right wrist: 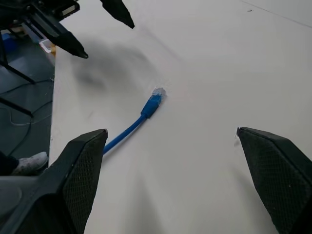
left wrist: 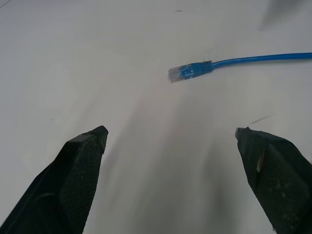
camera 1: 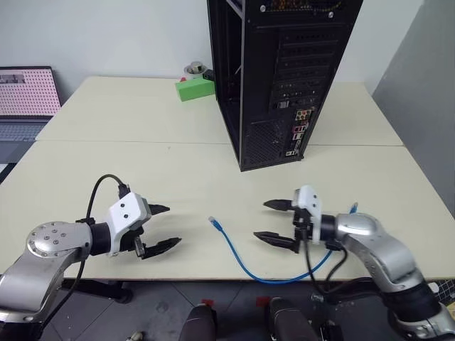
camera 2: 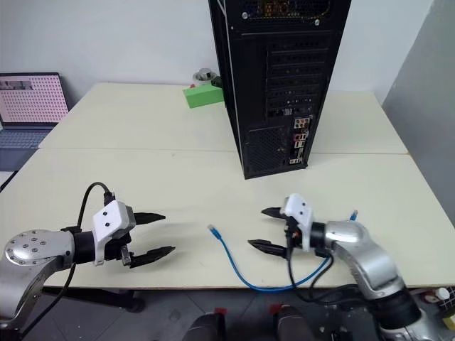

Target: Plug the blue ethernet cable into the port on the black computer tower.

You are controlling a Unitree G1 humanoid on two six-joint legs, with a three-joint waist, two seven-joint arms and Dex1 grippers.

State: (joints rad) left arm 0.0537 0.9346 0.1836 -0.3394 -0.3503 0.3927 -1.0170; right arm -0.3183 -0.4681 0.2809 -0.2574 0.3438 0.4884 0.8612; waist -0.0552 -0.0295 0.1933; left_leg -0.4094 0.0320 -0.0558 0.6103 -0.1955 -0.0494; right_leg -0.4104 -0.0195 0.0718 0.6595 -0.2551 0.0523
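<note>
Cable first: your blue ethernet cable (camera 1: 242, 256) lies loose near the front edge of the bench (camera 1: 142, 163), one clear plug (camera 1: 212, 222) resting on the surface between your two grippers and the cord looping to the edge. Your left gripper (camera 1: 162, 227) and right gripper (camera 1: 277, 222) both hover with jaws spread wide, pinching nothing. The black computer tower (camera 1: 284, 78) stands upright toward the back edge, its port not clearly distinguishable.
</note>
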